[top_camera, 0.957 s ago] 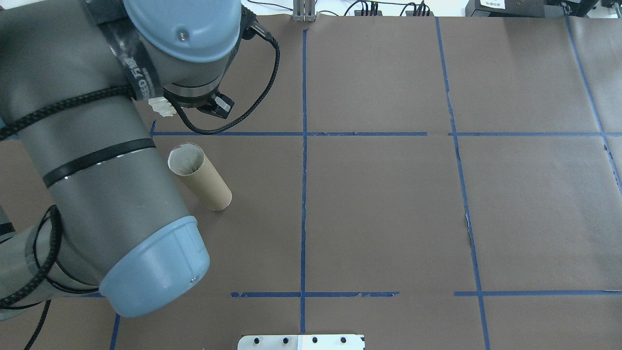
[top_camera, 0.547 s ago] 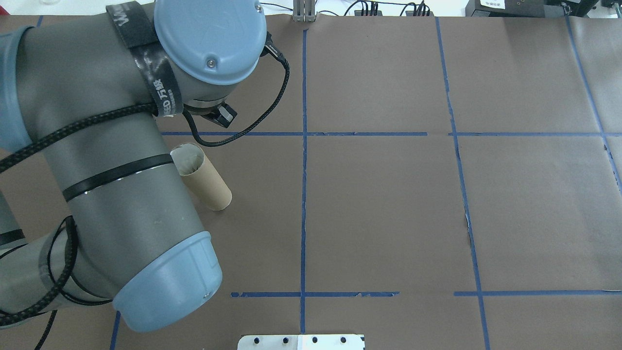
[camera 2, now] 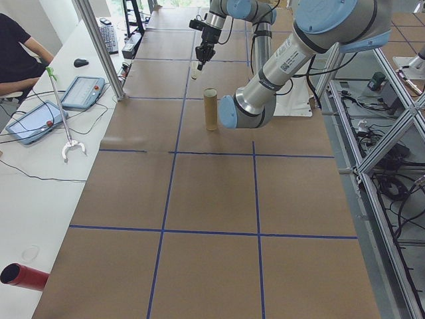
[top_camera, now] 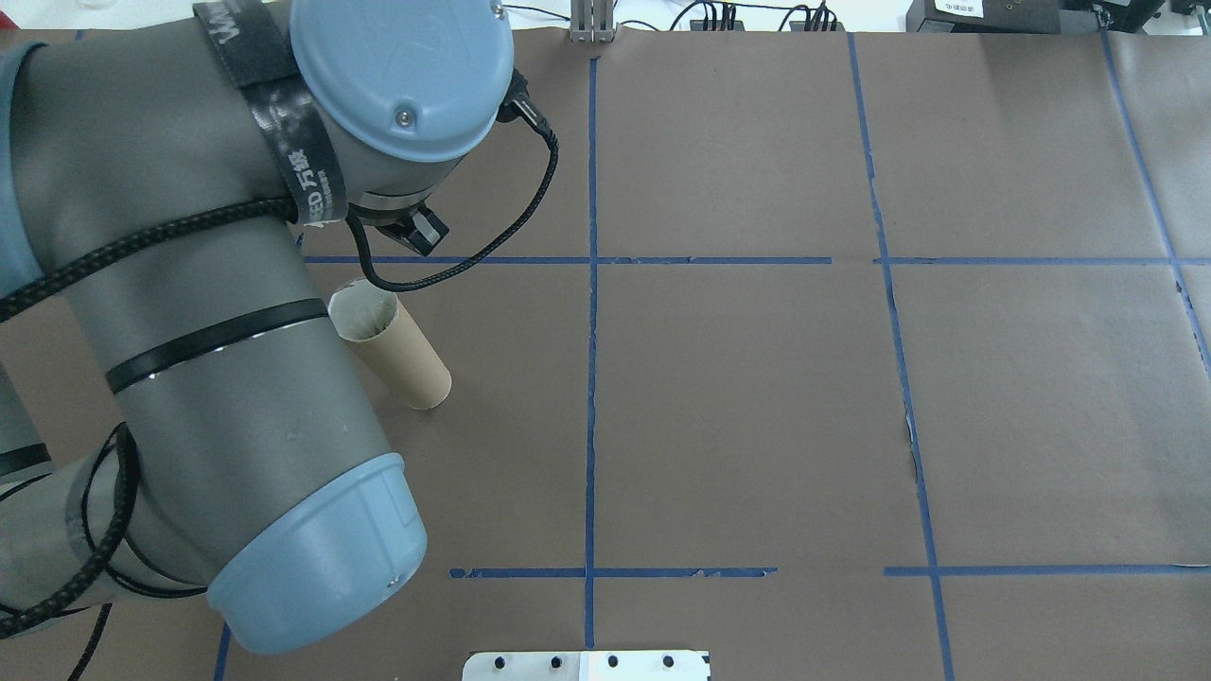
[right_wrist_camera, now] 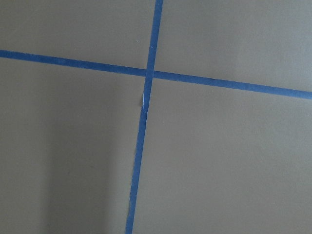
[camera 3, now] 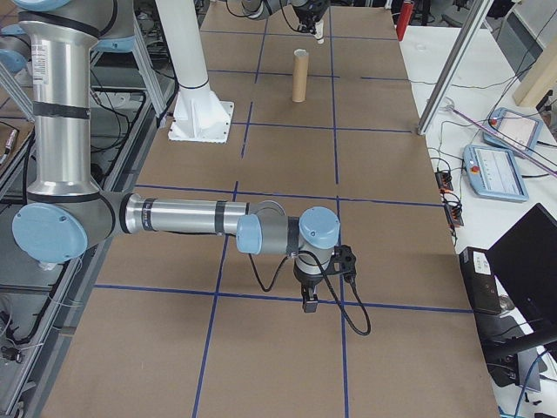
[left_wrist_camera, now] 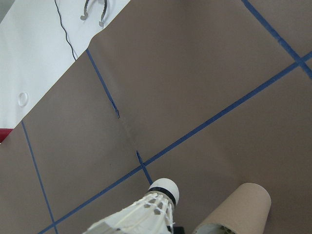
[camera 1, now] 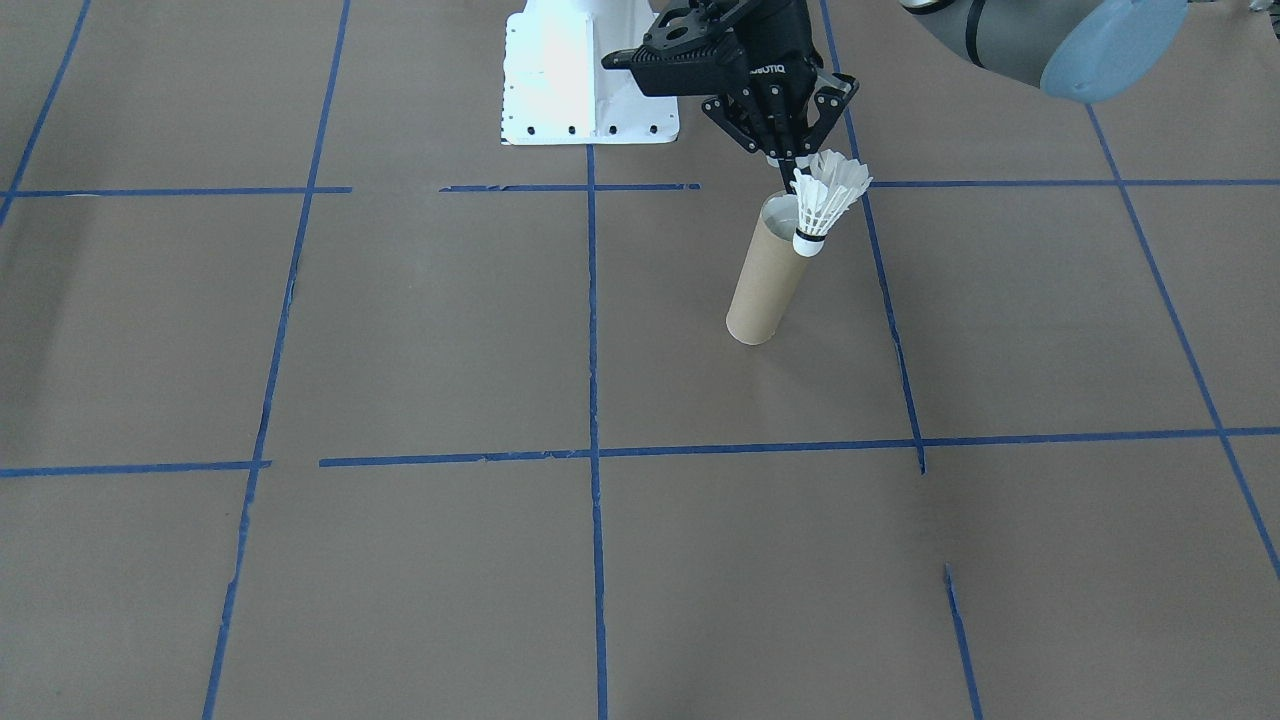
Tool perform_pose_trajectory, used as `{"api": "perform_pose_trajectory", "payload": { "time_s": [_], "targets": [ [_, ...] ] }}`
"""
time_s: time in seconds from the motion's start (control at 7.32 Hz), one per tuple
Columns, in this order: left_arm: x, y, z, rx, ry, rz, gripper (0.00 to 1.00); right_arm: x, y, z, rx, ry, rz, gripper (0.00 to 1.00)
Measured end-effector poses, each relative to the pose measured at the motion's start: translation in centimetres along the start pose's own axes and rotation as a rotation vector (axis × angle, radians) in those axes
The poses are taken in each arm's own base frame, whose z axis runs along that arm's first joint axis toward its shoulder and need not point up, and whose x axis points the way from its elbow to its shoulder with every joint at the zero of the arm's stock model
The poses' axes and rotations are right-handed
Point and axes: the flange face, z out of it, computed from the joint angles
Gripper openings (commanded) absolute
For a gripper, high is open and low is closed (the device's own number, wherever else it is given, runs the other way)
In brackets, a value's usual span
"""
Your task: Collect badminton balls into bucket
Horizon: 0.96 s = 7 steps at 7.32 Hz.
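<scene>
Left gripper [camera 1: 790,165] pinched on shuttlecock [camera 1: 825,205] feathers, cork hanging below fingertips, above and just beside tube [camera 1: 766,270] mouth. Since a second ago, carried closer toward the mouth; drop probably next. Tube upright below, contents not visible. Right gripper [camera 3: 309,302] far off, low over table; finger state unclear.

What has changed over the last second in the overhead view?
The left arm swung across, now covering part of the tube's mouth, and the shuttlecock, earlier visible beside the wrist, is hidden overhead. The left gripper holds it near the rim. The tube stayed upright in place.
</scene>
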Motion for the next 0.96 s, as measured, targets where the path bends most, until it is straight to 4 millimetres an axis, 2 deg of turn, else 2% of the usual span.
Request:
{"api": "perform_pose_trajectory", "payload": {
  "time_s": [0.27,0.96],
  "targets": [
    [0.1,-0.2,0.4,-0.038,-0.013,0.073,0.00,0.0,0.0,0.0,0.000,0.000,0.000,1.00],
    [1.7,-2.4,2.6,-0.163,-0.004,0.290,0.00,0.0,0.0,0.0,0.000,0.000,0.000,1.00]
  ]
}}
